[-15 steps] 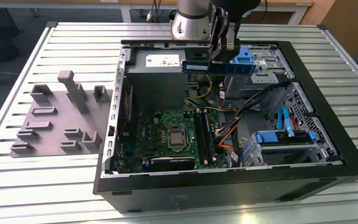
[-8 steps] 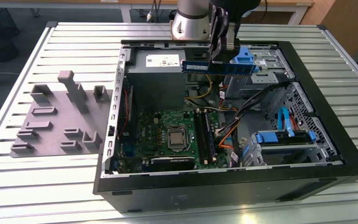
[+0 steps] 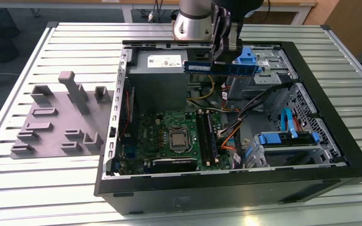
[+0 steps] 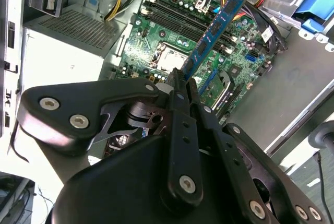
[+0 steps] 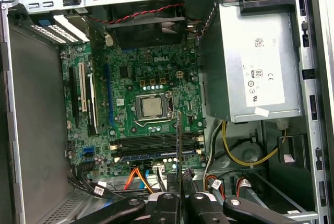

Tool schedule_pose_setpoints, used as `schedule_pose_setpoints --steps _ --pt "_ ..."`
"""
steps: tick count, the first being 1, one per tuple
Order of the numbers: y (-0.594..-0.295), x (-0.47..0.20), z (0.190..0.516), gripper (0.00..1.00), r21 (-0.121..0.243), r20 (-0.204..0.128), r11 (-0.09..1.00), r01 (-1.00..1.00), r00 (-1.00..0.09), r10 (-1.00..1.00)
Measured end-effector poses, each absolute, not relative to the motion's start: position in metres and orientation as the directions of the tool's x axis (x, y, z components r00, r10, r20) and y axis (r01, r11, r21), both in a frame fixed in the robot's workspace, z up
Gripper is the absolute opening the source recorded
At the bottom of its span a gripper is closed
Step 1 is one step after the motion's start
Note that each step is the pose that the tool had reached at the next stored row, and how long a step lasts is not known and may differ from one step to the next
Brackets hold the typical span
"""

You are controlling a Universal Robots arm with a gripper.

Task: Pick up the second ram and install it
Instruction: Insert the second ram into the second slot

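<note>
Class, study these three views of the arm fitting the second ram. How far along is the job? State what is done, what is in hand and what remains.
Done: the second ram is off the table, clamped near its middle in the gripper.
In hand: it hangs over the open computer case, above the motherboard.
Left: it is not yet seated in the memory slots; it is clear of the board.

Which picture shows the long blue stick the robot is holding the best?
The exterior view: the slim dark-blue circuit-board stick shows its long flat side there, clamped in the black gripper over the open black case. The second wrist view shows it slanting away; the first wrist view, edge-on.
</note>
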State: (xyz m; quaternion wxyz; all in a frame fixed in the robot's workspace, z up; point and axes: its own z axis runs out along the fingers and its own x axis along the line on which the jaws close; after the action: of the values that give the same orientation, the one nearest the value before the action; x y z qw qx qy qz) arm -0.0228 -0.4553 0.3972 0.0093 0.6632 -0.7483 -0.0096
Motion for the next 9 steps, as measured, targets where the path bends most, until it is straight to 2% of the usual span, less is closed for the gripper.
schedule_pose_setpoints --steps 9 --pt "-0.4553 -0.0228 0.3972 0.14 0.027 0.001 0.148 -0.989 -0.148 -0.989"
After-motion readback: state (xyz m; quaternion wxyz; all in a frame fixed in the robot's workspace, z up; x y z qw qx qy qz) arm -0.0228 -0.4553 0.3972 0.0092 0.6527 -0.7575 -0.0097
